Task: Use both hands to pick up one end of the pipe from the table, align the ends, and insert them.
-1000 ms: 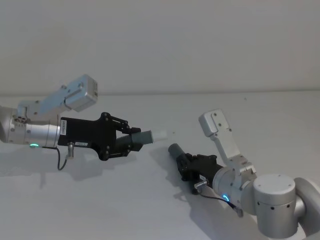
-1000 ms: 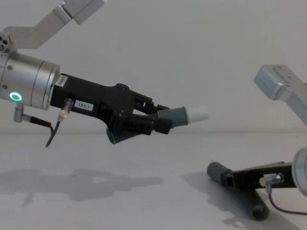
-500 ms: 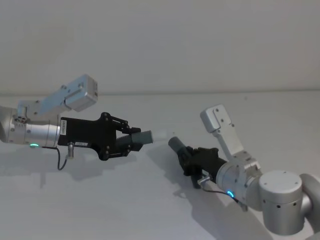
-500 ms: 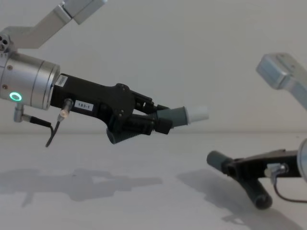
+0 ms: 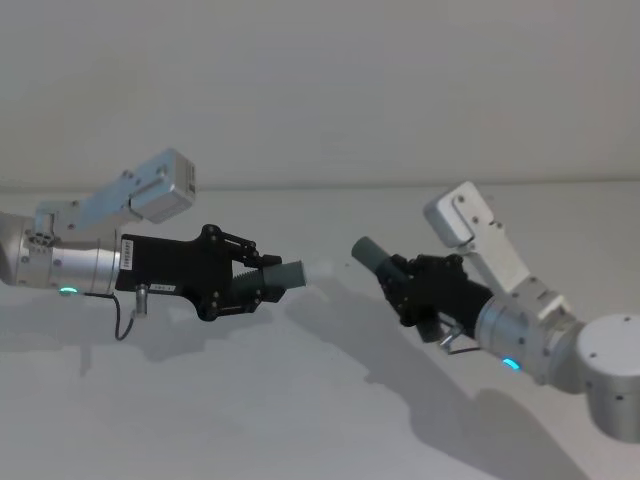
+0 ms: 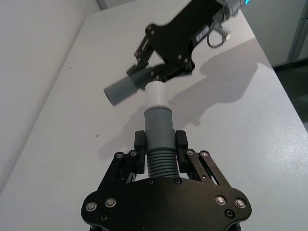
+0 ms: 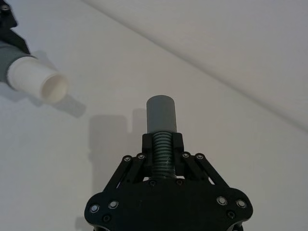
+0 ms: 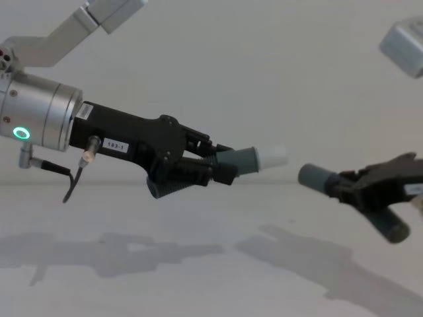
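My left gripper is shut on the ribbed middle of a grey pipe piece and holds it above the table. Its white tip points to the right. My right gripper is shut on the other grey pipe piece, also in the air. That piece's open grey mouth faces the white tip. A small gap separates the two ends, and the mouth sits slightly lower and off to one side.
The white table carries only the arms' shadows. A plain wall rises behind its far edge.
My right gripper has lifted its grey piece off the table and carried it up and slightly rightward, close to the white tip. The left arm has stayed still.
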Robot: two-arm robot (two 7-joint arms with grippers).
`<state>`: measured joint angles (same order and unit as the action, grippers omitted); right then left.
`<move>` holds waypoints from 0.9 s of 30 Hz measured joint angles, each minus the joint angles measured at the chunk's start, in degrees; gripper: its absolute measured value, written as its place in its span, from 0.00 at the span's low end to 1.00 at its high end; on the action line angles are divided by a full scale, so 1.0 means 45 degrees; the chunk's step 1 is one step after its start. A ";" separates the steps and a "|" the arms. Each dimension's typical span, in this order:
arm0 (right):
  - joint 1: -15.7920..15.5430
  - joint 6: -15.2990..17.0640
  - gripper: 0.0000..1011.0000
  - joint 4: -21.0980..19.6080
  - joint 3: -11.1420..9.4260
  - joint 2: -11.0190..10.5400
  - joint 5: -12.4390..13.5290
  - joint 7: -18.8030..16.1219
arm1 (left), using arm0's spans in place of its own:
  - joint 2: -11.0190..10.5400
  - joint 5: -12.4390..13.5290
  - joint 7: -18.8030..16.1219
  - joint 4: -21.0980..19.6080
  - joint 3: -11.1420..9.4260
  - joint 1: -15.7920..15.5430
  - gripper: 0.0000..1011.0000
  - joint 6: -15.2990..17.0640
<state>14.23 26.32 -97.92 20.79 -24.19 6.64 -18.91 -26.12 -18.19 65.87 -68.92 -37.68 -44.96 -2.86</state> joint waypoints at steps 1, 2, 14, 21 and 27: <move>0.0025 -0.0054 0.21 -0.0037 0.0001 -0.0120 -0.0026 -0.0076 | 0.0000 0.0000 0.0000 0.0000 0.0000 0.0000 0.33 0.0000; 0.0051 -0.0171 0.21 -0.0077 0.0001 -0.0254 -0.0077 -0.0226 | 0.0000 0.0000 0.0000 0.0000 -0.0001 -0.0001 0.33 0.0000; 0.0534 -0.1601 0.21 -0.0531 0.0003 -0.2439 -0.0635 -0.2097 | 0.0000 0.0000 -0.0001 0.0000 -0.0001 0.0000 0.33 0.0000; 0.0969 -0.2643 0.21 -0.0593 0.0122 -0.3789 -0.0983 -0.3266 | 0.0001 0.0000 0.0000 0.0001 0.0000 0.0000 0.33 0.0000; 0.1435 -0.3653 0.21 -0.0499 0.0328 -0.4645 -0.1288 -0.4232 | 0.0000 0.0000 0.0000 0.0000 0.0000 0.0000 0.33 0.0000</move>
<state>20.68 9.89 -100.16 22.27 -45.10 0.84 -37.96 -26.12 -18.19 65.87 -68.92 -37.69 -44.96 -2.86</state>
